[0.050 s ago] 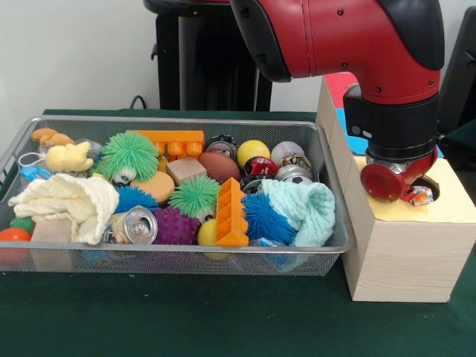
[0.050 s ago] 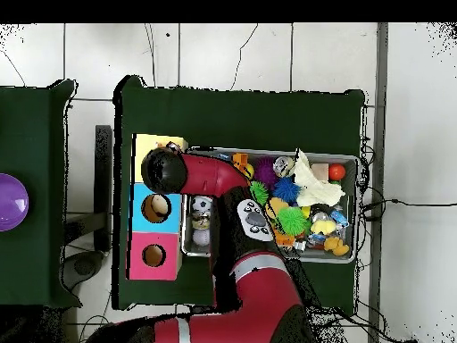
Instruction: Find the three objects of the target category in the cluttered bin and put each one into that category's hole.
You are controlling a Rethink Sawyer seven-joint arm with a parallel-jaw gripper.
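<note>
Crumpled can (image 1: 419, 195) sits right at the yellow hole (image 1: 430, 187), under the claw (image 1: 405, 186) — whether it's gripped, I can't tell! Beside the wooden box (image 1: 405, 253), the wire bin (image 1: 327, 245) holds a silver can (image 1: 139, 224), so sorting isn't finished.

Front camera sits low and close across the bench (image 1: 186, 320), facing the wire bin (image 1: 327, 245); overhead camera looks straight down from high; both share bin and wooden box (image 1: 405, 253).
</note>
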